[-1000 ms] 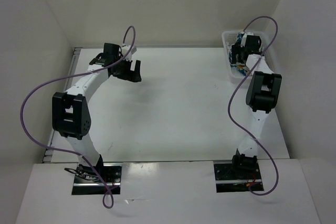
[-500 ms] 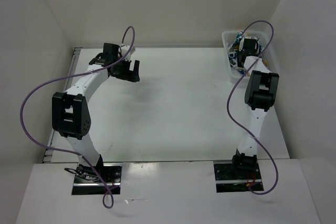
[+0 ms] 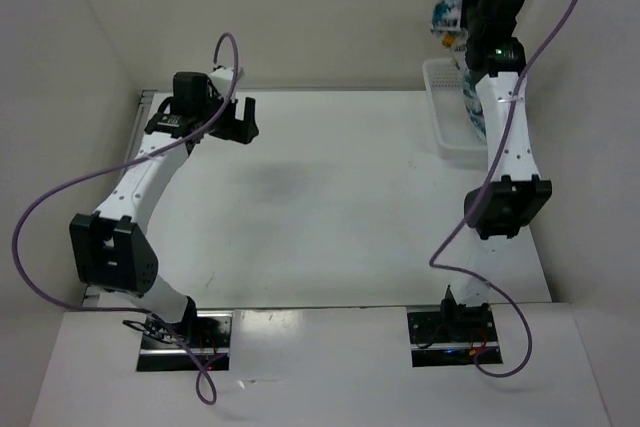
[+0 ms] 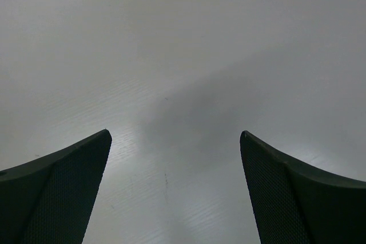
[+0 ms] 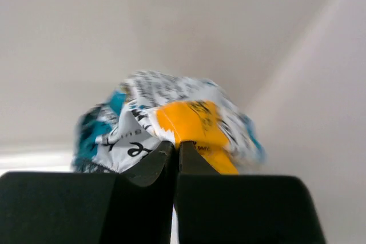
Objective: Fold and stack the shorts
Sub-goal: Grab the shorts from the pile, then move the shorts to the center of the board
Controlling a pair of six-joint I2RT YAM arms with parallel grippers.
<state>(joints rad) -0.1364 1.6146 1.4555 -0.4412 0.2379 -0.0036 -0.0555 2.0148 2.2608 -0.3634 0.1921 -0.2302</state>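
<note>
Right arm is up high at the far right corner, and the right gripper (image 5: 176, 144) has its black fingers (image 5: 146, 167) pinched together with only a hairline between the tips, clamped on the soft white fabric shorts with the teal, yellow-orange and black print (image 5: 171, 115). In the wrist view the shorts sit bunched into a crumpled ball right above the fingertips. A bright yellow-orange patch sits in the middle and runs down to the pinch. White cloth crowded with black lettering and line graphics wraps over the top, and teal shows on the left side and along the right edge. The edges of the bundle are blurred.

From the overhead camera the bunched shorts (image 3: 446, 15) are held up in front of the pale back wall (image 3: 330, 17), above the white plastic mesh basket (image 3: 438, 119) that stands at the far right of the white table (image 3: 330, 207). More of the same teal print shows lower down at the basket, just beside the arm; I cannot tell whether it is the tail of the lifted shorts or another piece.

Over on the far left, the left gripper (image 3: 238, 122) hovers above the table. Its wrist view shows the left gripper (image 4: 174, 135) spread wide, two dark textured fingers (image 4: 63, 190) well apart with nothing between them but bare table and a soft grey shadow.
</note>
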